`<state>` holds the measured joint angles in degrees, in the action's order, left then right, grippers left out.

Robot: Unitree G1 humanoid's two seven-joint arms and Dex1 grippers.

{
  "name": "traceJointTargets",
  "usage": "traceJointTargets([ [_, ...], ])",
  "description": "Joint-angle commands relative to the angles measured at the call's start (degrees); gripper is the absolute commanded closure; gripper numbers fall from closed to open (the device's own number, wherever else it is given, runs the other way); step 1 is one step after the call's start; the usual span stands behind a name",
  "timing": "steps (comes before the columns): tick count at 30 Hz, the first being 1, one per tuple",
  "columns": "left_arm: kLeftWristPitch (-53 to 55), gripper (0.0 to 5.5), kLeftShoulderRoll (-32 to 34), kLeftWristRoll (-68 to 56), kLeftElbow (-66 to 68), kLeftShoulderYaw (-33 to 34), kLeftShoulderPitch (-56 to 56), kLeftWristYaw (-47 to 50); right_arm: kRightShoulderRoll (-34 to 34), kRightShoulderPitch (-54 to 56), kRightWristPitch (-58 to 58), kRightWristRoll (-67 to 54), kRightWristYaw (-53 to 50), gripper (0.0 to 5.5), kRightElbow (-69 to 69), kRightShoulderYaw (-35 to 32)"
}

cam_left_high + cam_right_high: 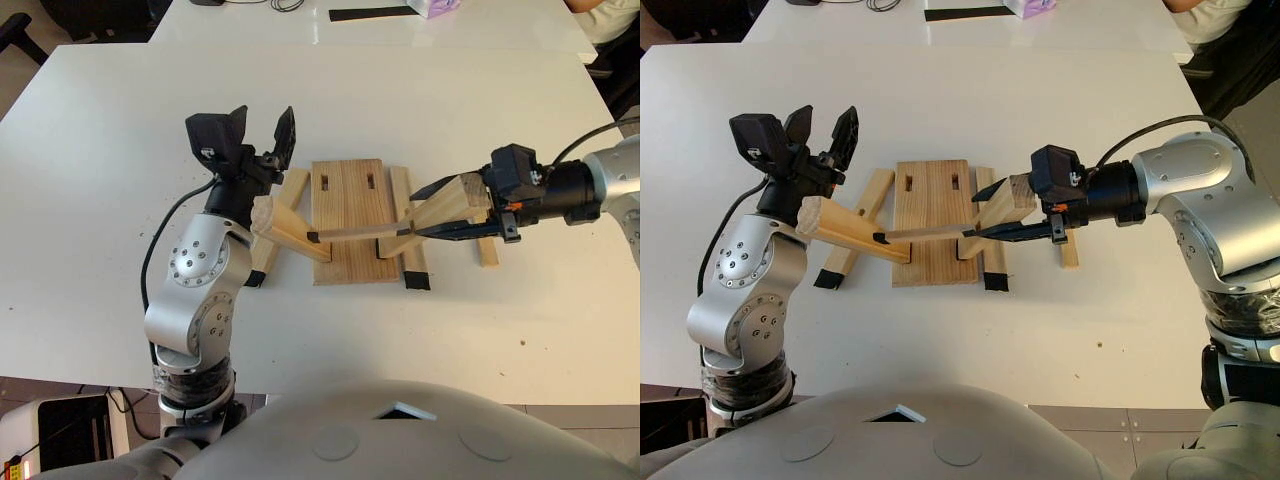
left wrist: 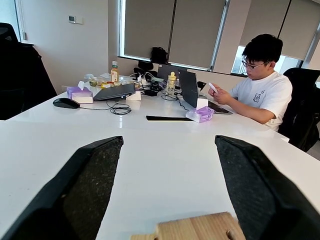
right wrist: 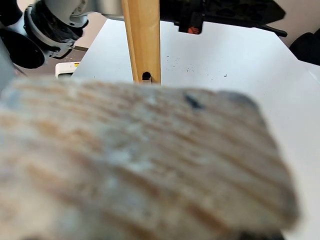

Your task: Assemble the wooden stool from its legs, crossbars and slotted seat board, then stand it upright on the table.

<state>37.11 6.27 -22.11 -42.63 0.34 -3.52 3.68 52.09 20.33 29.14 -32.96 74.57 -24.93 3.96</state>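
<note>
Seat board flat on table between two loose legs, leg-and-crossbar frame standing in it

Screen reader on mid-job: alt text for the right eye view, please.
The right gripper holds a leg joined by a crossbar to a second leg, standing in the slots of the seat board lying on the table. The left gripper is open, holding nothing.

Seat board, legs bare pale wood, grainy; table smooth, glossy white.
</note>
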Motion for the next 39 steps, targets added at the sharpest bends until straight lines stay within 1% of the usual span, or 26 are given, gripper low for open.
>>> traceJointTargets([
  [1, -0.4, 2.07, -0.3, 0.6, 1.3, 0.8, -1.1, -0.2, -1.0, -0.5, -1.9, 1.2, -2.1, 3.50, -0.6, -0.7],
  [5, -0.7, 2.07, -0.4, -0.3, 1.6, 2.6, -0.7, -0.5, -0.2, -3.9, -4.4, 1.6, -2.0, 3.50, -1.0, -2.5],
  [10, -0.3, 2.07, 0.3, -0.6, 1.8, 3.8, -0.7, -1.4, 0.1, -5.7, -6.7, 4.2, -3.2, 3.50, -2.4, -1.3],
  [13, -0.1, 2.07, 0.6, 0.3, 1.5, 3.3, -0.8, -1.6, 0.3, -5.2, -6.8, 4.9, -3.6, 3.50, -3.0, -0.4],
  [19, -0.5, 2.07, -1.1, 1.8, 0.8, -0.3, -1.7, -0.7, -0.4, -0.7, -0.3, 2.3, -6.9, 3.50, -5.0, 1.0],
  [27, -1.4, 2.07, -3.4, 4.7, 3.3, -3.5, -5.2, -0.3, -2.6, 5.3, 14.4, -3.6, -13.6, 3.50, -10.2, 2.4],
  [32, -2.3, 2.07, -3.0, 6.6, 4.6, -4.1, -4.9, -1.2, -4.3, 7.5, 20.0, -3.2, -16.4, 3.50, -10.3, 3.9],
  [36, -2.9, 2.07, -1.6, 7.6, 5.1, -2.4, -4.5, -1.9, -5.1, 8.4, 21.9, -2.1, -17.5, 3.50, -9.1, 4.4],
  [37, -3.1, 2.07, -1.5, 7.6, 5.1, -1.0, -5.0, -1.5, -5.4, 8.3, 22.2, -1.6, -18.1, 3.50, -8.8, 4.6],
  [39, -3.8, 2.07, -1.4, 7.0, 4.5, 4.9, -7.7, 0.6, -6.0, 7.9, 23.1, -1.0, -19.7, 3.50, -8.5, 4.5],
])
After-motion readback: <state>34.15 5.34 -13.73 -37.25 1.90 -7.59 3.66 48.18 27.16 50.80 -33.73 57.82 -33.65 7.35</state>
